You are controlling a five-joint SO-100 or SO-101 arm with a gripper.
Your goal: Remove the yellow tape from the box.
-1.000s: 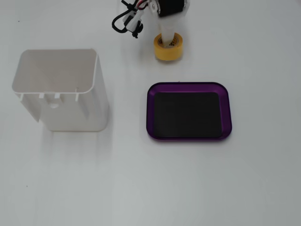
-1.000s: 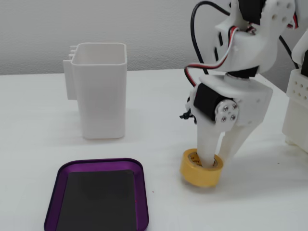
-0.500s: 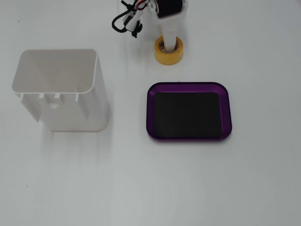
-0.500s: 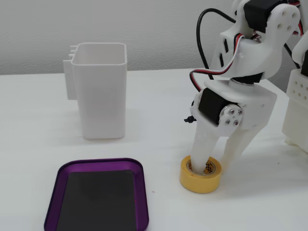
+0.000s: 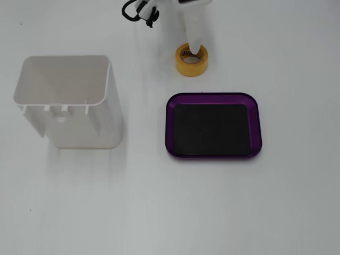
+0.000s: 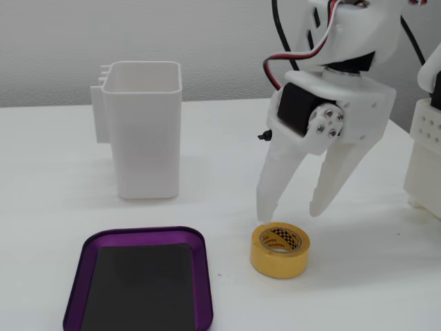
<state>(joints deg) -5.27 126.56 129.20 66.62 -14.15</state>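
The yellow tape [image 5: 192, 67] [image 6: 279, 263] lies flat on the white table, hole up, with printed marks visible inside its core. It rests outside the box [image 5: 213, 98] [image 6: 202, 276], a shallow purple-rimmed tray with a black floor and nothing in it. The tape is just beyond the tray's far rim in a fixed view from above. My gripper [image 5: 195, 48] [image 6: 291, 210] hangs open a little above the tape, fingertips spread and clear of the roll, holding nothing.
A tall white open-topped container [image 5: 69, 101] [image 6: 145, 138] stands to the left of the tray. The arm's white base [image 6: 424, 152] is at the right edge, with black cable [image 5: 135, 9] looped by the wrist.
The gripper let go of the tape, opened wider and rose above it. The tape went from tilted on a finger to lying flat on the table.
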